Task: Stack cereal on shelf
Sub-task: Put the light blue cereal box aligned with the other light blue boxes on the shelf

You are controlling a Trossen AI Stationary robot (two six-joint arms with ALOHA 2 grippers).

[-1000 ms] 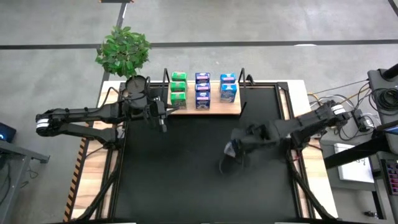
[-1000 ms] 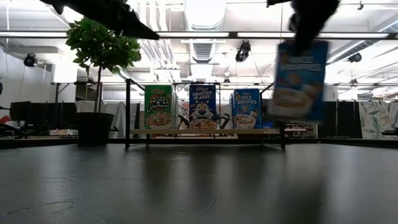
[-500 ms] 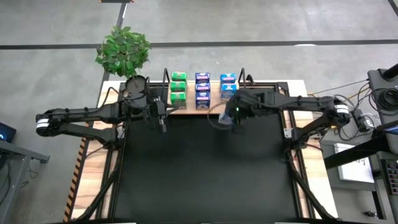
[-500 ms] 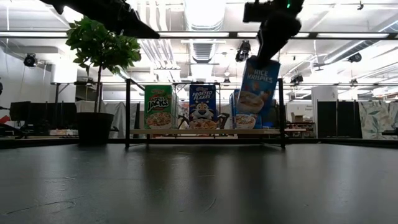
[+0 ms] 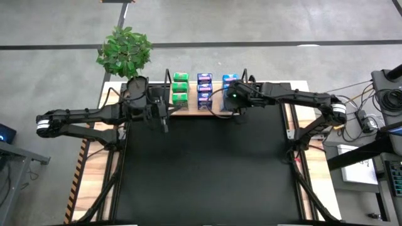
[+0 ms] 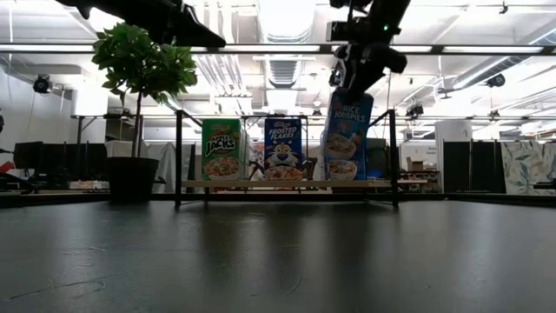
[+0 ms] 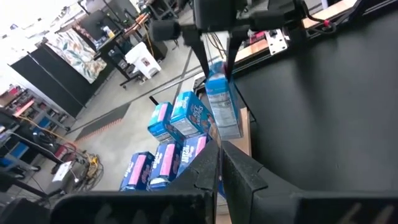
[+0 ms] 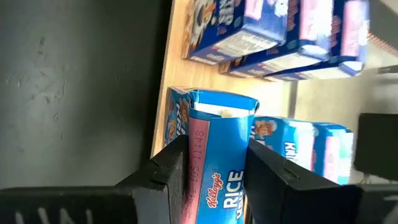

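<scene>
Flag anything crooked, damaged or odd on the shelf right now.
One thing: the blue Rice Krispies box in the right gripper hangs tilted above the shelf at its right end, not yet set down. The Apple Jacks and Frosted Flakes boxes stand upright. No damage shows.

Beyond my black table top (image 5: 201,169), a leafy potted plant (image 5: 124,50) stands at the far left corner, its dark pot (image 6: 133,180) showing in the low view, with ceiling strip lights (image 6: 278,48) overhead and cables (image 5: 367,103) off to my right.
</scene>
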